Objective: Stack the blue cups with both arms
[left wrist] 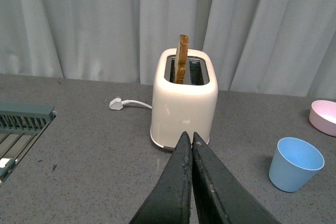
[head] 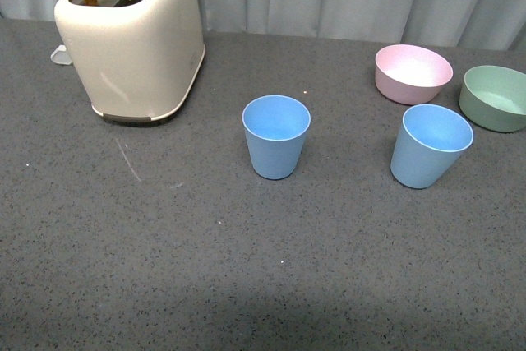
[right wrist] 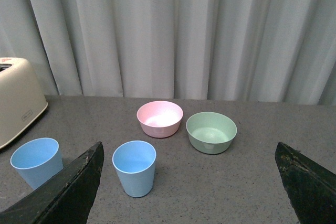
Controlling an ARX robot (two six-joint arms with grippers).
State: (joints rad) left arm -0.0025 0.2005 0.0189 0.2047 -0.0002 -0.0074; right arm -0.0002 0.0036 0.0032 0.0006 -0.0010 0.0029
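Left jaws are pressed together, holding nothing. Straight ahead of their tips a cream toaster (left wrist: 184, 103) stands on the grey worktop (left wrist: 105, 192), a bread slice (left wrist: 182, 59) upright in one slot. One blue cup (left wrist: 295, 163) stands upright off to their right. Right jaws are spread wide and empty. Ahead, between them, a second blue cup (right wrist: 134, 167) stands upright, nearer the toaster-side finger. A pink bowl (right wrist: 159, 118) and a green bowl (right wrist: 211, 132) sit beyond.

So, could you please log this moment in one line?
centre blue cup, right blue cup: upright, apart | left gripper: shut, empty | right gripper: open, empty
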